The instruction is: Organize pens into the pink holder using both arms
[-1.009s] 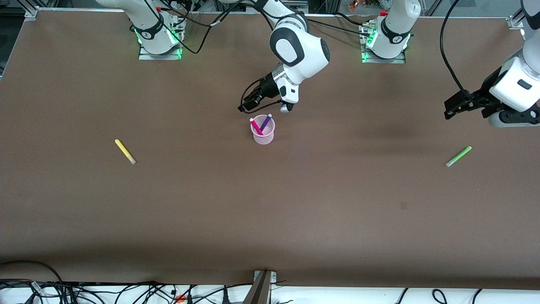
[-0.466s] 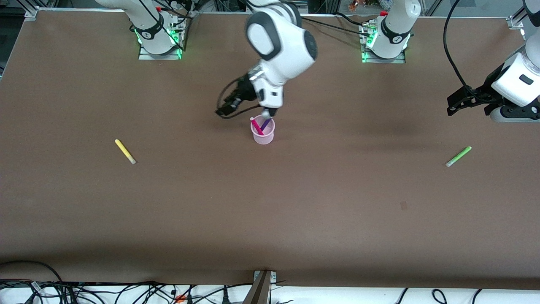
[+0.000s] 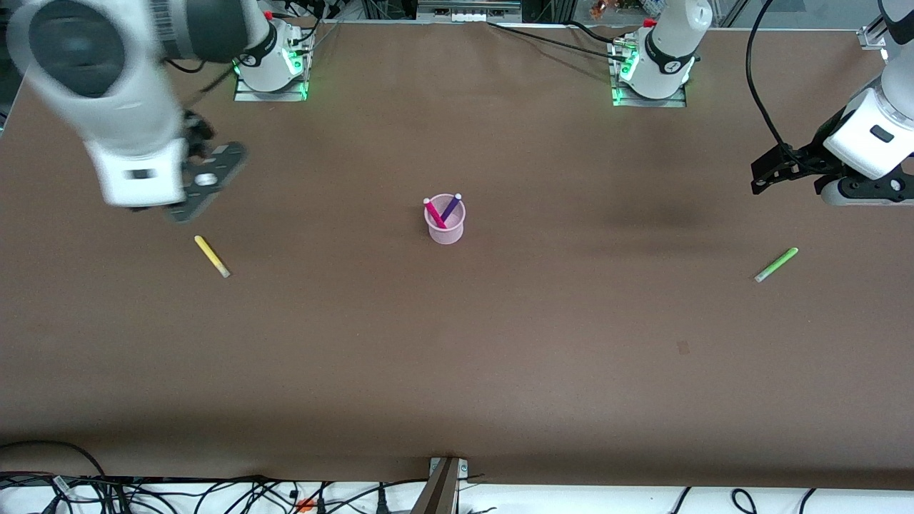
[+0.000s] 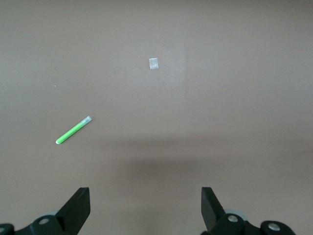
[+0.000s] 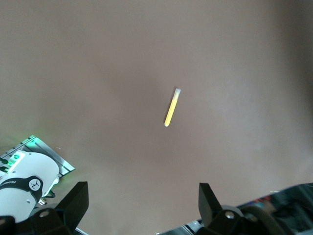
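1. Pens: the pink pen and the purple pen stand crossed in the pink holder at the table's middle.
2. The yellow pen lies flat toward the right arm's end, its long axis slanted, pale tip nearer the front camera.
3. The right gripper hangs above it, fingers apart and empty, so this arm is the nearer one.
4. The green pen lies flat toward the left arm's end.
5. The left gripper hovers near it, fingers spread wide, empty.
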Controlling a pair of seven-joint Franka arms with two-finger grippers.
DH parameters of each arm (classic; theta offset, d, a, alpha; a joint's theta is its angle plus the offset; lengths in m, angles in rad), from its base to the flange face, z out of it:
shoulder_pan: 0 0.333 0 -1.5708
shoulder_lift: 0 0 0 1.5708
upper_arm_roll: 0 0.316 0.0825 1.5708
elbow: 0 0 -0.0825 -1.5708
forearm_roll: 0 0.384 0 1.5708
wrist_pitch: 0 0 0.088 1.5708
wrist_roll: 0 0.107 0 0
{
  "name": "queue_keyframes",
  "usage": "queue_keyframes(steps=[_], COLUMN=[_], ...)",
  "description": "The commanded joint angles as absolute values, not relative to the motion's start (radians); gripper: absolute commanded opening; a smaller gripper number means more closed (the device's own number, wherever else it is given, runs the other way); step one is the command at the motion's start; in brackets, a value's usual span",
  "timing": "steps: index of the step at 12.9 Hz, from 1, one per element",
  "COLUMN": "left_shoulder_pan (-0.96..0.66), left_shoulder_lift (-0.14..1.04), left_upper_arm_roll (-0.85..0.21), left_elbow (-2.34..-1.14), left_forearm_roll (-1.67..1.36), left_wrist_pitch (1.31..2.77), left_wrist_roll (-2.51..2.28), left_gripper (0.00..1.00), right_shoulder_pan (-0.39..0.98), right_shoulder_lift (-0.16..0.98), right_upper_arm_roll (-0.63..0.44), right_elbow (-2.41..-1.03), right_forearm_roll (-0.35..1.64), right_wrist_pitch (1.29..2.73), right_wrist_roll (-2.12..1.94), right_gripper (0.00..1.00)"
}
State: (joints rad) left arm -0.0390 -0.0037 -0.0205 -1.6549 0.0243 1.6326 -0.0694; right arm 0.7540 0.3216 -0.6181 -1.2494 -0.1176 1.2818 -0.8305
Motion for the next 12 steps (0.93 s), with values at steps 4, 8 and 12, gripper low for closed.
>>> queue_keyframes(steps=[4,8,12], left_shoulder_pan=[-0.04,-0.04,-0.04], left_shoulder_lift=[-0.014,-0.014,-0.014], left_upper_arm_roll=[-0.026,-0.029,-0.029], left_elbow=[-1.637,-1.635,-1.632], left_forearm_roll=[0.017,0.017,0.017], left_wrist_pitch=[1.62,1.608,1.575], left_wrist_roll=[-0.046,-0.043,-0.04], left_gripper=[1.0,1.0,1.0], right_shoulder_pan=[0.543,0.499,0.512], right_shoulder_lift=[0.359,0.388,0.406], right_upper_arm_roll=[-0.738,-0.738,-0.727], right_elbow=[-1.261,-1.262,-1.262], right_forearm_roll=[0.122,0.303,0.307], right_wrist_pitch=[1.374,1.436,1.442], right_wrist_roll=[-0.835,-0.546,-0.293], right_gripper=[0.99,0.98,0.98])
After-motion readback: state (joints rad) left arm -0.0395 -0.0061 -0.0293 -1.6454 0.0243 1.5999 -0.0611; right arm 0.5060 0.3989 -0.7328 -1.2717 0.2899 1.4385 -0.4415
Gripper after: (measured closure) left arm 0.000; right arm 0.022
